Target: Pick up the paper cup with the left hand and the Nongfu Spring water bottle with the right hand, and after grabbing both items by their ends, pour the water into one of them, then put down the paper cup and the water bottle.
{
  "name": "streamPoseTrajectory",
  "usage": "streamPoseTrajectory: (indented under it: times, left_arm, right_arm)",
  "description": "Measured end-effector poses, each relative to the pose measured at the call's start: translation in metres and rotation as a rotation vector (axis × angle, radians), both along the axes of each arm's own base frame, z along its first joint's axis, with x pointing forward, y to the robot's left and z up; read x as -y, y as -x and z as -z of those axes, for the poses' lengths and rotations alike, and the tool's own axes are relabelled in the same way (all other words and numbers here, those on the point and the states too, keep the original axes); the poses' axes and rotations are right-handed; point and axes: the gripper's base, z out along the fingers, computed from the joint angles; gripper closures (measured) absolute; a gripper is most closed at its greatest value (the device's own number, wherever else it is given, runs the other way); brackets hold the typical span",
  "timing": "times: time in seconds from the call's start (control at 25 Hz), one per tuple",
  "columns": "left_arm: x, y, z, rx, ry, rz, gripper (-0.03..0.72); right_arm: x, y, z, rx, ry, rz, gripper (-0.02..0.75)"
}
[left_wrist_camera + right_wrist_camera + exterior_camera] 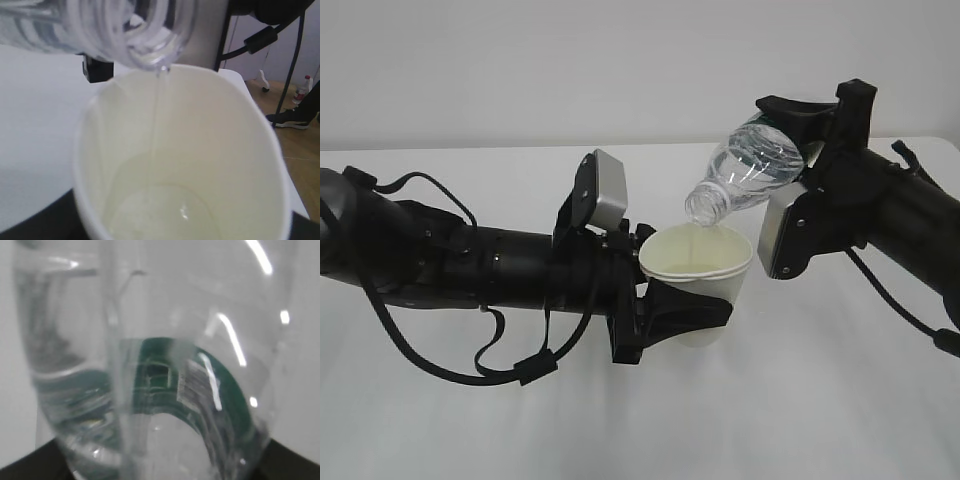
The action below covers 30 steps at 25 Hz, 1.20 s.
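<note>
The left hand (665, 310) reaches in from the left above the white table (820, 420), its black fingers (685, 318) set apart and clamped around the lower half of the paper cup (698, 268). The cup stands upright between them, clear of the tabletop, its rolled rim well above the fingers and its base just below them.

The right hand (790, 125) comes in from the right and higher up, with its fingers (795, 112) closed on the rear end of the Nongfu Spring water bottle (750, 175). The bottle juts out from those fingers toward the left, tilted with its open neck pointing down, the mouth just over the far side of the cup's rim.

In the left wrist view a thin stream of the water (155, 125) falls from the bottle mouth (150, 45) along the cup's inner wall to a shallow pool at the bottom. In the right wrist view the clear bottle wall fills the frame with the green label band (210, 385) showing through it; the fingers themselves show at the bottom corners there.
</note>
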Motion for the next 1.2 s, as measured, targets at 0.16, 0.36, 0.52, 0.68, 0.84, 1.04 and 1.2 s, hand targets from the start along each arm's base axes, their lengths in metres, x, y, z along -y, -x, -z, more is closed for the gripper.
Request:
streamPoseTrajectory:
  times: [0.16,0.36,0.52,0.68,0.84,1.04,1.2]
  left_arm:
    - [0.0,0.0,0.0,0.0,0.0,0.0,0.268]
    - [0.0,0.0,0.0,0.0,0.0,0.0,0.287]
    - [0.0,0.0,0.0,0.0,0.0,0.0,0.299]
    - [0.0,0.0,0.0,0.0,0.0,0.0,0.304]
    - [0.0,0.0,0.0,0.0,0.0,0.0,0.305]
    - [0.0,0.0,0.0,0.0,0.0,0.0,0.307]
    - [0.0,0.0,0.0,0.0,0.0,0.0,0.306]
  right_arm:
    - [0.0,0.0,0.0,0.001,0.001,0.0,0.318]
    - [0.0,0.0,-0.0001,0.003,0.002,0.0,0.318]
    - [0.0,0.0,-0.0001,0.004,0.003,0.0,0.318]
    - [0.0,0.0,-0.0001,0.008,0.01,0.0,0.318]
    - [0.0,0.0,-0.0001,0.011,0.016,0.0,0.318]
    - [0.0,0.0,-0.0001,0.012,0.018,0.0,0.318]
    - [0.0,0.0,-0.0001,0.012,0.018,0.0,0.318]
